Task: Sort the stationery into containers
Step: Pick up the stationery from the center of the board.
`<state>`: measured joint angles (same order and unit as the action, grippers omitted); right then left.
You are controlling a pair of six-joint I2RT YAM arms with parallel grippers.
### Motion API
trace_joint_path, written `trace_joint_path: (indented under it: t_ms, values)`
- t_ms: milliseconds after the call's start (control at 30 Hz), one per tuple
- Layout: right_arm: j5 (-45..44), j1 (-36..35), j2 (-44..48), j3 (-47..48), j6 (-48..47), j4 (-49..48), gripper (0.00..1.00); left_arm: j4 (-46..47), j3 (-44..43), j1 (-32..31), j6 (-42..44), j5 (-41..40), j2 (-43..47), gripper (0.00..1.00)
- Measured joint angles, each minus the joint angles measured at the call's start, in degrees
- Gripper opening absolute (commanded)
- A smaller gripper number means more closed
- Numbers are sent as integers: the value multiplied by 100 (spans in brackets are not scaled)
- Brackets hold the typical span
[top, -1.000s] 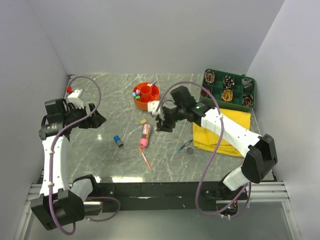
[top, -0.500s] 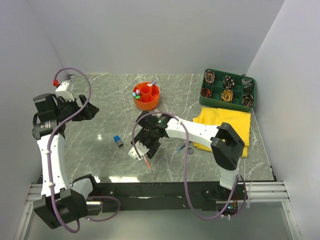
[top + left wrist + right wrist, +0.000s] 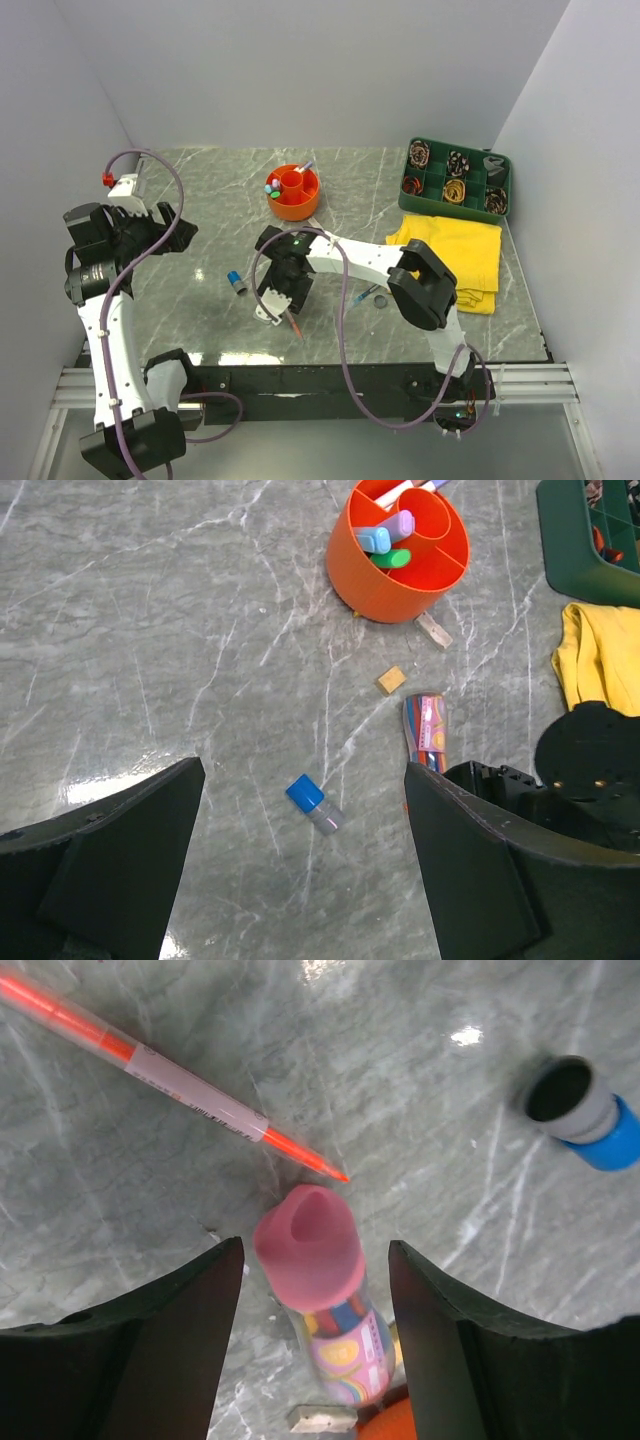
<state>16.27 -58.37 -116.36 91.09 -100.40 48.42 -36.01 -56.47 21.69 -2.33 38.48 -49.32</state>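
Top view first: the right arm stretches across the tabletop (image 3: pixel 200 200), and the right fingers (image 3: pixel 282 298) sit low at 6 o'clock from the orange organiser (image 3: pixel 293 210). A red pen (image 3: pixel 294 322) pokes out at their 6 o'clock, and a blue cap (image 3: pixel 236 282) lies near at 9 o'clock. The left fingers (image 3: pixel 178 230) hang raised, well apart, out towards 9 o'clock.

Over to the left wrist view: the left fingers are spread wide with nothing between them. The pink tube (image 3: pixel 427 730) lies flat at 5 o'clock from the organiser, its lower end running under the right arm's black body.

Now the right wrist view, where the action is. The right fingers stand wide apart, one on either side of the tube's pink cap, gripping nothing yet. The tube runs straight down the gap, which is a good line-up. Watch that pen, though: its tip sits just beside the cap at 12 o'clock, and whether it touches cannot be told. The smart move looks to be shifting toward 6 o'clock so the pads meet the patterned body rather than the rounded cap. Then close slowly, since a round tube will likely roll or squirt out if pinched off-centre. A straight lift should leave the pen undisturbed.
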Motion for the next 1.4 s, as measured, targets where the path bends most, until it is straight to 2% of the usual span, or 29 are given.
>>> trace_joint_path:
  t_ms: [500, 567, 600, 700, 833, 967, 1133, 1400]
  values:
    - [-409, 13, -586, 459, -243, 181, 57, -153, 0, 79, 35, -87, 11, 89]
    - [-437, 13, -588, 459, -260, 184, 48, -151, 0, 96, 28, -85, 11, 89]
    - [-450, 13, -588, 459, -280, 177, 34, -146, 0, 105, 17, -83, 11, 89]
    - [-466, 13, -592, 457, -258, 173, 13, -138, 2, 136, -2, -76, 0, 89]
    - [-437, 20, -592, 459, -144, 120, 0, -120, 2, 181, -15, -24, -70, 89]
    - [-232, 96, -592, 647, 107, 229, 0, -120, 0, 192, -7, 28, -199, 88]
    - [203, 363, -483, 1421, 750, 411, 0, -114, -15, 192, 17, 52, -382, 88]
    - [1058, 1147, 291, 1762, 2090, 367, 0, 33, -131, 208, -28, 87, -645, 88]
